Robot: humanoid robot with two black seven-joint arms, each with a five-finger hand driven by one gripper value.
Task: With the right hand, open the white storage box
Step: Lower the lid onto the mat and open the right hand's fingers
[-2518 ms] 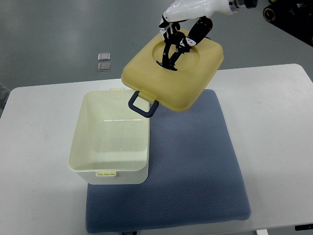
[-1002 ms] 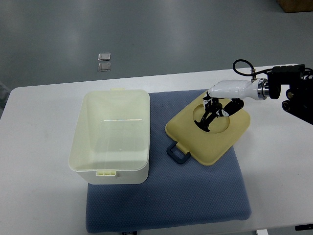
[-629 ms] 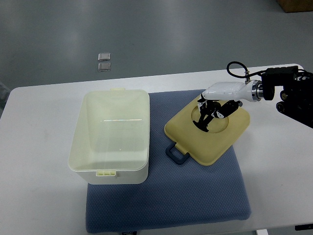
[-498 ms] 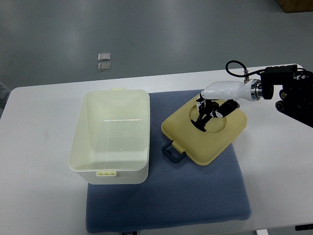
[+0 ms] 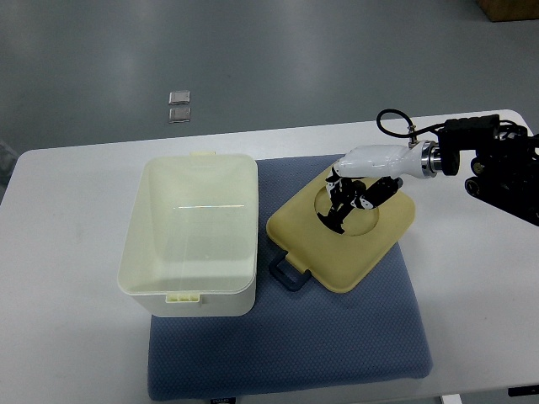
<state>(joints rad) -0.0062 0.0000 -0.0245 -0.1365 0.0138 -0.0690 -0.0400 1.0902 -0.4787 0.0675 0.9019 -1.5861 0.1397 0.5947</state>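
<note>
The right robot hand (image 5: 347, 200) gripped the yellow lid (image 5: 341, 231) in its round recess, right of the open box (image 5: 191, 236).

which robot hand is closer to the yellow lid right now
Right. The right robot hand reaches in from the right edge, its fingers down in the round recess of the yellow lid, which lies on the blue mat. The left robot hand is out of view.

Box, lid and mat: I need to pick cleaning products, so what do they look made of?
Box: glossy, slightly translucent cream plastic, with reflections inside. Lid: smooth yellow moulded plastic, dark blue handle. Mat: blue-grey, dimpled, probably fabric or foam.
</note>
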